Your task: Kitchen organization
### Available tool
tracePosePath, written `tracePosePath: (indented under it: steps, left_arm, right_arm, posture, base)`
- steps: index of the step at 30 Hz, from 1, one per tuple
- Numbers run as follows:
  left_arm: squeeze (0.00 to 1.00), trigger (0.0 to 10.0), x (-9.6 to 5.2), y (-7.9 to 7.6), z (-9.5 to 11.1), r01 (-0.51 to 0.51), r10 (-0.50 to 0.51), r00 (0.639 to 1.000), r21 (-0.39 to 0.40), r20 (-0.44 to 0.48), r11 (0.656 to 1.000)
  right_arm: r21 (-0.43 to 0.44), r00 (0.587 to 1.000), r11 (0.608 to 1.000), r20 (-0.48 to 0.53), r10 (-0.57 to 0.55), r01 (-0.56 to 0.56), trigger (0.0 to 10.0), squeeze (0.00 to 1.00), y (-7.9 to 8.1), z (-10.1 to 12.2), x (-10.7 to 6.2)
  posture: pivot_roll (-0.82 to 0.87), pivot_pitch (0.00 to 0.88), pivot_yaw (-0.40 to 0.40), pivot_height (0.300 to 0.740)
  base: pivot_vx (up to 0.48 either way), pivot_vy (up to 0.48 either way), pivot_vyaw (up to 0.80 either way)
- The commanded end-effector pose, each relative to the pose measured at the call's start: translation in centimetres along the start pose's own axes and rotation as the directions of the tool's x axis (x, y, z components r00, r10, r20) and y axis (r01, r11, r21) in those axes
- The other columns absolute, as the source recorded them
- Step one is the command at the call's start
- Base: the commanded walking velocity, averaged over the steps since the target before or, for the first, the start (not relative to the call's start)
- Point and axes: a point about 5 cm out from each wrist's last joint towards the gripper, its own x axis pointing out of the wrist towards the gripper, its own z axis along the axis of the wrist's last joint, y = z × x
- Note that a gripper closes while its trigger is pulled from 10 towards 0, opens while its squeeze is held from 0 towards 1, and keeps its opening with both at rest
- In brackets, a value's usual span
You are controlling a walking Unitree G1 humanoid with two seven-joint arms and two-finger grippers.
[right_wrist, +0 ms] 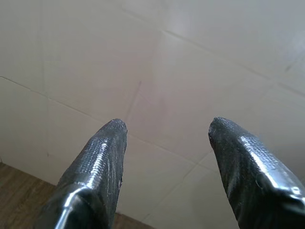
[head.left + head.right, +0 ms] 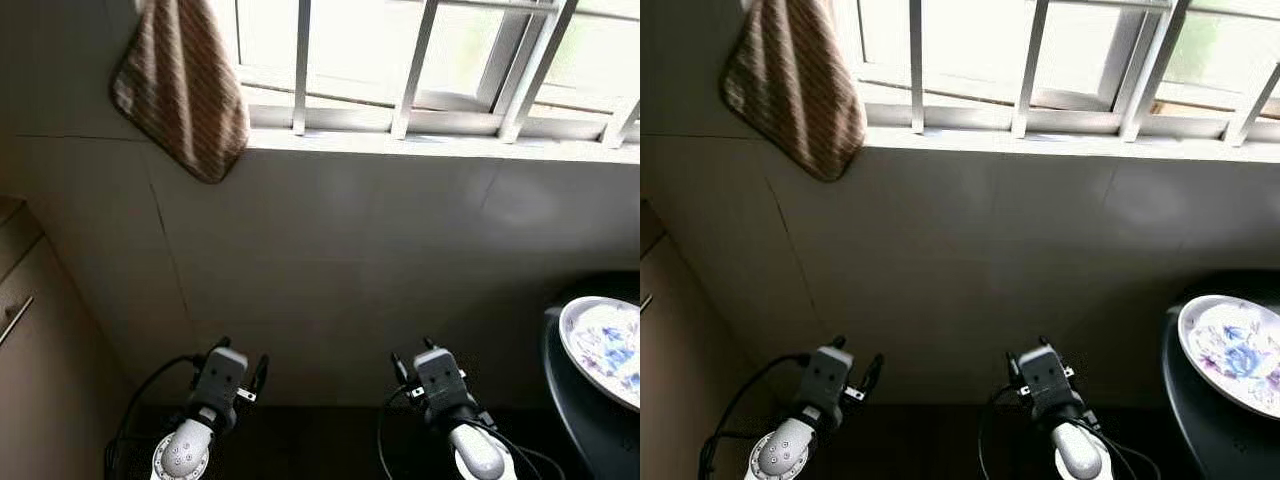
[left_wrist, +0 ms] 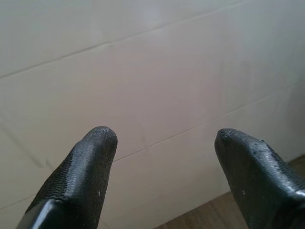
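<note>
The white oval plate with blue flower print (image 2: 1235, 352) lay on the dark round tabletop (image 2: 1200, 420) at far right, long axis running toward the tiled wall (image 2: 330, 250). Left tool (image 3: 162, 143) and right tool (image 1: 167, 131) both gaped wide, empty, facing that wall.

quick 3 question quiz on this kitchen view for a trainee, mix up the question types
1. True or false: the striped towel hangs at the left end of the barred window.
2. Multiple choice: the floral plate rests on (A) the window sill, (B) a dark round surface at the robot's right, (C) the cabinet.
3. Fill in: the left hand and right hand both face the tiled ____, holding nothing.

Key
1. True
2. B
3. wall
</note>
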Motion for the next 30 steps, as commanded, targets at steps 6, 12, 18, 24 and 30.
tracePosePath:
  steps: [6,12,18,24,30]
  left_arm:
    - [0.0,10.0,0.08,-0.37,0.59,0.001,0.0,0.999,-0.014,0.04,1.0]
    - [0.0,10.0,0.1,-0.43,0.57,0.009,-0.008,1.0,-0.009,0.029,1.0]
    - [0.0,10.0,0.18,-0.49,0.48,0.01,-0.01,1.0,0.001,0.017,1.0]
    - [0.0,10.0,0.18,-0.49,0.53,0.009,-0.009,1.0,-0.003,0.021,1.0]
    - [0.0,10.0,0.17,-0.34,0.84,-0.005,0.006,0.999,-0.015,0.046,1.0]
  right_arm:
    - [-0.025,1.0,0.999,0.018,-0.021,0.021,10.0,0.0,-0.75,0.28,-0.08]
    - [-0.058,0.999,0.998,0.037,-0.007,0.009,10.0,0.0,-0.56,0.59,-0.08]
    - [-0.057,0.999,0.998,0.034,-0.008,0.01,10.0,0.0,-0.62,0.56,-0.08]
    - [-0.061,0.999,0.998,0.036,-0.009,0.011,10.0,0.0,-0.64,0.61,-0.09]
    - [-0.08,0.999,0.997,0.041,-0.009,0.012,10.0,0.0,-0.71,0.75,-0.02]
  posture:
    - [0.05,0.0,0.003,0.74]
    - [0.05,0.0,0.001,0.74]
    - [0.05,0.0,0.001,0.74]
    - [0.05,0.0,0.001,0.74]
    - [0.05,0.0,0.005,0.74]
  base:
    - [0.0,-0.32,0.0]
    - [0.0,0.0,0.0]
    - [0.0,-0.166,0.0]
    - [0.0,-0.065,0.0]
    - [0.0,-0.191,0.0]
